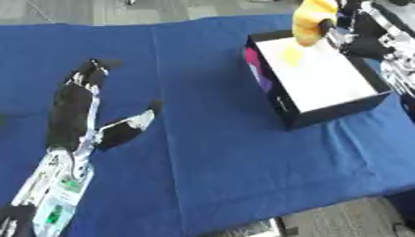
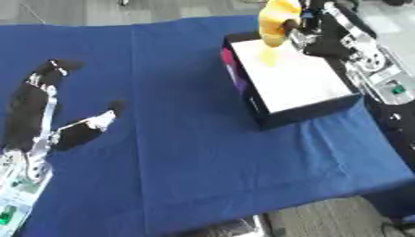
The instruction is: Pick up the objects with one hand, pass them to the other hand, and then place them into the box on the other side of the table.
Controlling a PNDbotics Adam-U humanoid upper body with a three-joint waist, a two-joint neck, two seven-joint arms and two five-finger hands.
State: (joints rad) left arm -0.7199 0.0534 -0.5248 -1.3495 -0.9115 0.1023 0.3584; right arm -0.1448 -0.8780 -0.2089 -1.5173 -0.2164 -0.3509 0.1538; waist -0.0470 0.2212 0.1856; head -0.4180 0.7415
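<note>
A blue tablecloth [image 1: 219, 139] covered the table over grey flooring [image 1: 348, 220]. The right hand [image 2: 312, 30] pinched a yellow object [image 1: 312, 21] above the black box [image 1: 324, 76]; the left hand [image 1: 77, 111] was spread.

Both head eyes look steeply down, sharing the blue table [image 1: 219, 152] and box [image 1: 324, 81].

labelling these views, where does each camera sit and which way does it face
Left eye view: in the head, looking down at the blue table; left hand is open, above the cloth.
Right eye view: beside it, same downward look; right hand holds a yellow object over the box.
Shared: both show the same table, box, object and both hands, slightly shifted sideways.
</note>
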